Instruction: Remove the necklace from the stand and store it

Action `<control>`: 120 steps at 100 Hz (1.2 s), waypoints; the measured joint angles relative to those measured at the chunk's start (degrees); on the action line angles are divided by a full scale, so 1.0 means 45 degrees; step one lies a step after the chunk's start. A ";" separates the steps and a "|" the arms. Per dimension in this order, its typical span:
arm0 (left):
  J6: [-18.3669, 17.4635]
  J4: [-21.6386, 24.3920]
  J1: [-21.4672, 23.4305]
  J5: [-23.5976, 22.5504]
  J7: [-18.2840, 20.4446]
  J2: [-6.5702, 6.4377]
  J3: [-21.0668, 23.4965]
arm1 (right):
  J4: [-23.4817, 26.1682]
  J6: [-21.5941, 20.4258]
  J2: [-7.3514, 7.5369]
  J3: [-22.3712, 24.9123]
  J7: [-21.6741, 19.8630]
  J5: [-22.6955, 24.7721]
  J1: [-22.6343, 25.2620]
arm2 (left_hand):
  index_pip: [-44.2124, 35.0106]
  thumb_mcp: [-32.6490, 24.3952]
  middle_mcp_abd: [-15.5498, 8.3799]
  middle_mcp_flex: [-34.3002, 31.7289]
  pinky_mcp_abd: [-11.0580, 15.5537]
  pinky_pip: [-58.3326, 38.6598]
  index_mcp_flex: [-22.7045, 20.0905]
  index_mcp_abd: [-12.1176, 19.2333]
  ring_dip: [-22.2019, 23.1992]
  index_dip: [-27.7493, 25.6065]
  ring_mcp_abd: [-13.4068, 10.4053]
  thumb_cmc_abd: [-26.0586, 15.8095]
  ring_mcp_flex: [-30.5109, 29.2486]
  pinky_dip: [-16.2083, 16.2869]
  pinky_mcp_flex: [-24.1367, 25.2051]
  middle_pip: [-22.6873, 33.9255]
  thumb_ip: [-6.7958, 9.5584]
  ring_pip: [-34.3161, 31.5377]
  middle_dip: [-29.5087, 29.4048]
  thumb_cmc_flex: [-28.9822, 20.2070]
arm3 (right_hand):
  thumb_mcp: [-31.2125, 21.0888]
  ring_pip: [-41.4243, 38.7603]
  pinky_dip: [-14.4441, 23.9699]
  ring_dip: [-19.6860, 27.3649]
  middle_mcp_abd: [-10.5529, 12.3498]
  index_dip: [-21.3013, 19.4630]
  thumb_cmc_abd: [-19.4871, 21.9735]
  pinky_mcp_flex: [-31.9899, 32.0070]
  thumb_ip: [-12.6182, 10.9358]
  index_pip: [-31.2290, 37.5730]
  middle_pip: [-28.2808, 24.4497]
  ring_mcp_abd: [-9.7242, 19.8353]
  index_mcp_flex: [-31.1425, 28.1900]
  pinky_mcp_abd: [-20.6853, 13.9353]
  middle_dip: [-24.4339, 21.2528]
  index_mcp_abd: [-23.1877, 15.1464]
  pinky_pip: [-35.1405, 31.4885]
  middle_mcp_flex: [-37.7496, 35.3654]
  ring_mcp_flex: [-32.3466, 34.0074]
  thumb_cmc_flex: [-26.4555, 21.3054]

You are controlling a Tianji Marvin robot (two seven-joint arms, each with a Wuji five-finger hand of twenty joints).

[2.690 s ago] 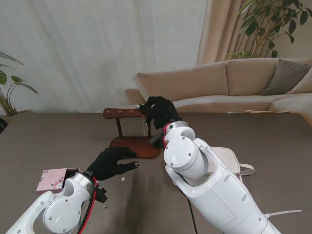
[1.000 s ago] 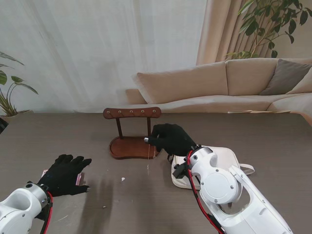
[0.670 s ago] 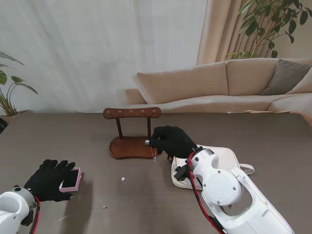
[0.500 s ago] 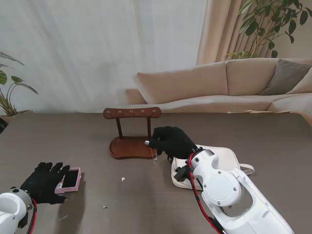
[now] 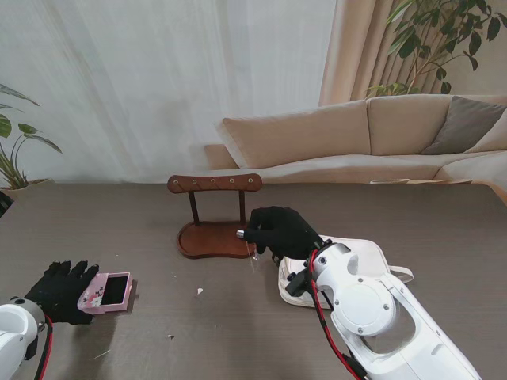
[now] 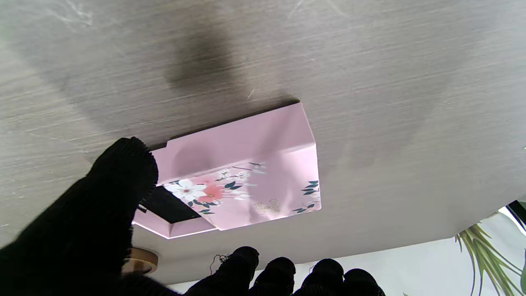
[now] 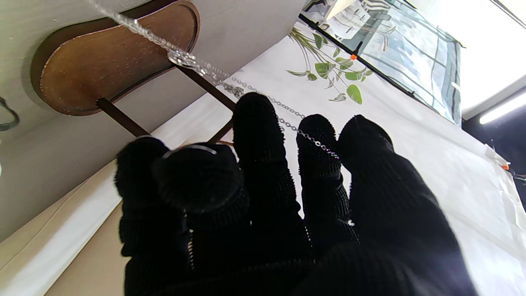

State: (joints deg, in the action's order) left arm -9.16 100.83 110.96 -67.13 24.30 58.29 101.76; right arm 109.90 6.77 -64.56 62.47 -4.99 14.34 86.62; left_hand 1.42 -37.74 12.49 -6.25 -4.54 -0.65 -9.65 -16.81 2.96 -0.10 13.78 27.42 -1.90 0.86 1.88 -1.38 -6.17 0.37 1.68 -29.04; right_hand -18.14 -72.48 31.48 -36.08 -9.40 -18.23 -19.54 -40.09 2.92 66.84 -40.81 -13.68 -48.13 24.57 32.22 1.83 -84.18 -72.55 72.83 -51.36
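Note:
The brown wooden stand [image 5: 214, 184] stands mid-table, its pegs bare. My right hand [image 5: 277, 231] hovers just right of the stand's base [image 5: 215, 240], shut on the thin silver necklace [image 5: 252, 255], which dangles from the fingertips toward the table. In the right wrist view the necklace [image 7: 312, 142] runs across my fingers [image 7: 263, 135], with a small ring [image 7: 181, 57] on it in front of the base [image 7: 111, 61]. A pink floral box [image 5: 107, 291] lies open at the near left. My left hand [image 5: 62, 291] is at its left side, fingers apart. The thumb [image 6: 102, 213] overlaps the box [image 6: 242, 172].
A white pouch [image 5: 368, 257] lies right of the stand, partly under my right arm. Small white specks [image 5: 199, 291] dot the brown table. A beige sofa [image 5: 356, 134] and plants stand beyond the far edge.
My left hand has slid left off the pink box, uncovering its dark inside. The right hand, earlier up at the stand's bar, now holds the necklace low beside the base, almost still.

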 measured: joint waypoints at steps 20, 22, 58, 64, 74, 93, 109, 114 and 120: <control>-0.0243 -0.0524 -0.0566 -0.0176 0.0165 -0.0122 -0.0121 | 0.0046 0.0124 0.0018 0.0031 -0.0053 -0.0043 0.0050 | 0.0060 -0.0190 -0.0013 0.0002 0.0045 0.0000 0.0000 -0.0045 -0.0043 0.0076 -0.0015 -0.0001 0.0005 -0.0001 -0.0001 -0.0007 -0.0007 0.0023 -0.0020 0.0267 | -0.0001 -0.0021 -0.0001 -0.0001 0.0000 0.0000 0.0000 0.0000 0.0000 0.0000 0.0000 0.0000 0.0000 0.0000 0.0001 0.0000 0.0000 0.0000 0.0000 0.0000; -0.0238 -0.0577 -0.0609 -0.0176 0.0156 -0.0128 -0.0136 | 0.0052 0.0136 0.0019 0.0036 -0.0071 -0.0056 0.0053 | 0.0060 -0.0190 -0.0013 0.0002 0.0046 0.0000 0.0000 -0.0046 -0.0110 0.0082 -0.0015 -0.0001 0.0005 -0.0001 -0.0001 -0.0007 -0.0007 0.0023 -0.0020 0.0267 | -0.0002 -0.0027 -0.0001 -0.0002 0.0000 0.0000 0.0000 0.0000 0.0000 0.0000 0.0000 0.0000 0.0000 0.0000 0.0001 0.0000 0.0000 0.0000 0.0000 0.0000; -0.0417 -0.1414 -0.1317 -0.0791 0.0407 -0.0288 -0.0667 | 0.0115 0.0254 0.0028 0.0041 -0.0114 -0.0204 0.0106 | 0.0143 -0.0987 0.0036 0.0003 0.0054 0.0001 0.0000 -0.0112 0.1359 0.0148 -0.0021 0.0379 0.0006 -0.0001 -0.0002 -0.0007 -0.0010 -0.0027 0.0263 0.0258 | -0.0002 -0.0087 -0.0002 -0.0107 0.0003 0.0000 0.0000 0.0000 0.0000 0.0000 0.0000 0.0001 -0.0001 0.0000 0.0001 0.0000 0.0000 0.0000 0.0000 0.0000; -0.0347 -0.1579 -0.1393 -0.0872 0.0335 -0.0299 -0.0764 | 0.0120 0.0257 0.0030 0.0041 -0.0130 -0.0211 0.0109 | 0.0288 -0.1149 0.0038 0.0003 0.0055 0.0000 0.0057 -0.0253 0.1603 0.0156 -0.0022 0.0560 0.0006 -0.0002 -0.0002 -0.0007 -0.0010 -0.0035 0.0299 0.0247 | -0.0002 -0.0087 -0.0002 -0.0111 0.0003 0.0000 0.0000 0.0000 0.0000 0.0000 0.0000 0.0002 -0.0001 0.0000 0.0001 0.0000 0.0000 0.0000 0.0000 0.0000; -0.0168 -0.1883 -0.1490 -0.0689 0.0061 -0.0310 -0.0930 | 0.0135 0.0271 0.0031 0.0060 -0.0148 -0.0222 0.0120 | 0.0382 -0.1300 0.0042 0.0003 0.0057 0.0002 0.0355 -0.0518 0.2113 0.0117 -0.0022 0.0516 0.0006 -0.0003 -0.0002 0.0023 -0.0012 -0.0192 0.0680 0.0247 | -0.0004 -0.0087 -0.0002 -0.0114 0.0003 0.0000 0.0000 0.0000 0.0000 0.0000 0.0000 0.0002 -0.0001 0.0000 0.0001 0.0000 0.0000 0.0000 0.0000 0.0000; -0.0333 -0.2212 -0.1645 -0.0554 -0.0118 -0.0363 -0.1189 | 0.0177 0.0310 0.0032 0.0152 -0.0182 -0.0257 0.0134 | 0.0334 -0.1323 0.0055 0.0003 0.0060 0.0005 0.0541 -0.0729 0.4359 -0.0800 -0.0027 0.0538 0.0004 0.0474 -0.0003 0.0180 0.0011 -0.0703 0.1526 0.0247 | -0.0004 -0.0087 -0.0003 -0.0116 0.0003 0.0000 0.0000 0.0000 0.0000 0.0000 0.0000 0.0004 -0.0001 0.0000 0.0002 0.0000 0.0000 0.0000 0.0000 0.0000; -0.0385 -0.2475 -0.1854 -0.0403 -0.0283 -0.0412 -0.1418 | 0.0178 0.0311 0.0038 0.0152 -0.0207 -0.0274 0.0123 | 0.0118 -0.1559 0.0123 -0.0389 0.0061 -0.0159 0.0651 -0.1065 0.7977 -0.3068 -0.0339 0.0868 0.0004 0.2175 -0.0004 0.0816 -0.0012 -0.1418 0.2213 0.0266 | -0.0004 -0.0087 -0.0004 -0.0117 0.0003 0.0000 0.0000 0.0000 0.0000 0.0000 0.0000 0.0004 -0.0001 0.0000 0.0002 0.0000 0.0000 0.0000 0.0000 0.0000; -0.0435 -0.2541 -0.1936 -0.0394 -0.0276 -0.0434 -0.1472 | 0.0178 0.0330 0.0038 0.0143 -0.0198 -0.0305 0.0117 | -0.0213 -0.1566 0.0040 -0.0716 0.0072 -0.0643 0.0654 -0.1067 0.9268 -0.3741 -0.0404 0.0953 -0.0097 0.3183 -0.0004 0.1003 -0.0013 -0.1704 0.2383 0.0358 | -0.0004 -0.0087 -0.0004 -0.0117 0.0003 0.0000 0.0000 0.0000 0.0000 0.0000 0.0000 0.0004 -0.0001 0.0000 0.0002 0.0000 0.0000 0.0000 0.0000 0.0000; -0.0496 -0.2608 -0.2028 -0.0391 -0.0259 -0.0464 -0.1525 | 0.0178 0.0356 0.0038 0.0133 -0.0184 -0.0353 0.0115 | -0.0792 -0.1568 -0.0030 -0.1059 0.0128 -0.1191 0.0655 -0.1067 1.0438 -0.4646 -0.0534 0.1083 -0.0147 0.4365 -0.0020 0.1268 -0.0108 -0.1746 0.2587 0.0444 | -0.0004 -0.0087 -0.0004 -0.0117 0.0003 0.0000 0.0000 0.0000 0.0000 -0.0001 0.0000 0.0004 -0.0001 0.0000 0.0002 0.0000 0.0000 0.0000 0.0000 0.0000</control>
State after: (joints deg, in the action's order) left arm -11.40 89.09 101.84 -68.90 23.13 56.20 94.89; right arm 110.70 8.37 -64.39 63.07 -5.81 12.75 87.14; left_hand -2.14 -44.79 12.35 -11.02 -3.96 -6.01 -6.70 -21.61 49.93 -21.00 11.37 32.29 -2.56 20.50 1.79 4.32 -6.66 -7.49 13.32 -27.04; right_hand -18.15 -72.87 31.46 -36.61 -9.38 -18.23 -19.54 -40.09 2.92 66.84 -40.81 -13.66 -48.13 24.57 32.23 1.83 -84.18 -72.55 72.83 -51.36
